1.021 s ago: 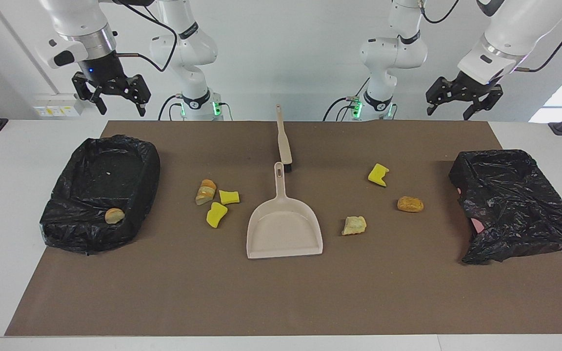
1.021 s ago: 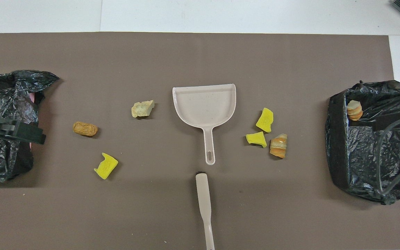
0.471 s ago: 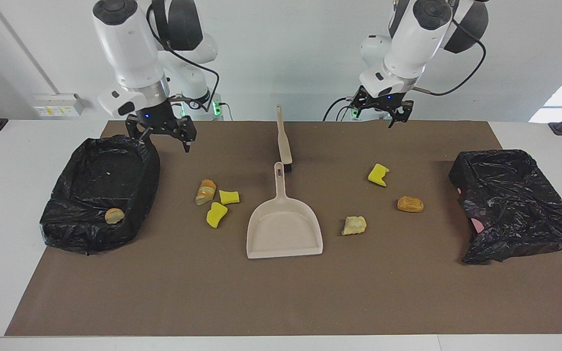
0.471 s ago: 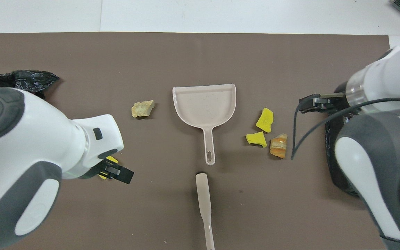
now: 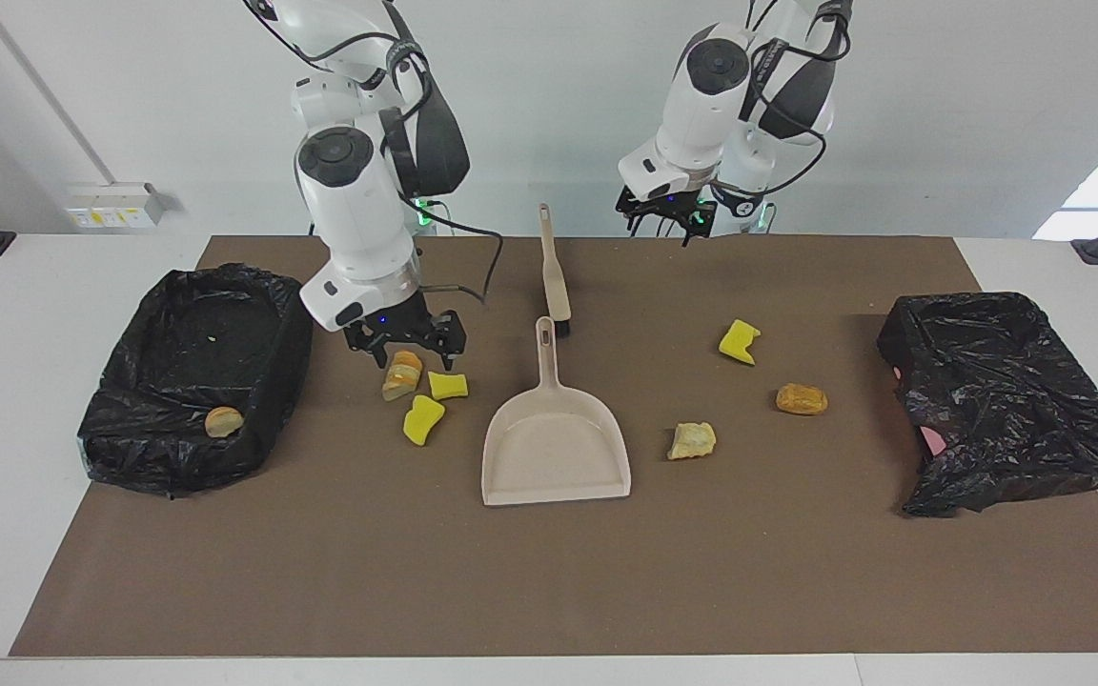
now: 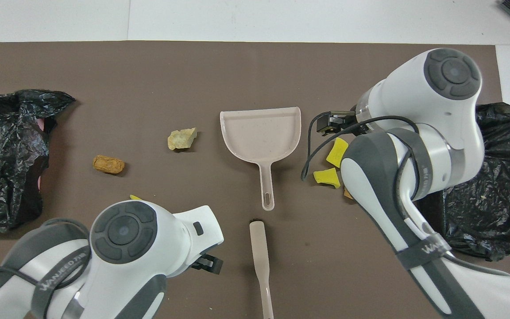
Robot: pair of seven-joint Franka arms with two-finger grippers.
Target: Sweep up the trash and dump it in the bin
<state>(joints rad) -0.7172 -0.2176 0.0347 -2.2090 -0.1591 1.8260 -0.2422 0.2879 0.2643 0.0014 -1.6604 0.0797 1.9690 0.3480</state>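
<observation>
Brown paper mat (image 5: 549, 572) covers the middle of the white table. A beige dustpan (image 5: 556, 448) lies flat in the middle of the mat, with its handle pointing at the robots. A beige brush (image 5: 555, 276) lies just past the end of that handle, nearer to the robots, and nothing is holding it.

The trash is scattered on the mat on both sides of the dustpan. Toward the right arm's end there is a striped bread lump (image 5: 402, 374) with two yellow sponge pieces (image 5: 448, 385) (image 5: 422, 419) close beside it. Toward the left arm's end there is another yellow sponge piece (image 5: 739, 342), an orange bread lump (image 5: 802, 398) and a pale crusty lump (image 5: 692, 440), all lying apart from each other.

A bin lined with a black bag (image 5: 292, 324) sits at the right arm's end of the table, and one small bread lump (image 5: 223, 421) is already inside it. A crumpled black bag (image 5: 1016, 400) lies at the left arm's end.

The right gripper (image 5: 413, 360) hangs well above the mat, near the two yellow sponge pieces, with its fingers spread wide and nothing in them. The left gripper (image 5: 663, 232) is up over the edge of the mat nearest the robots, beside the brush handle, and its fingers are spread too, holding nothing
</observation>
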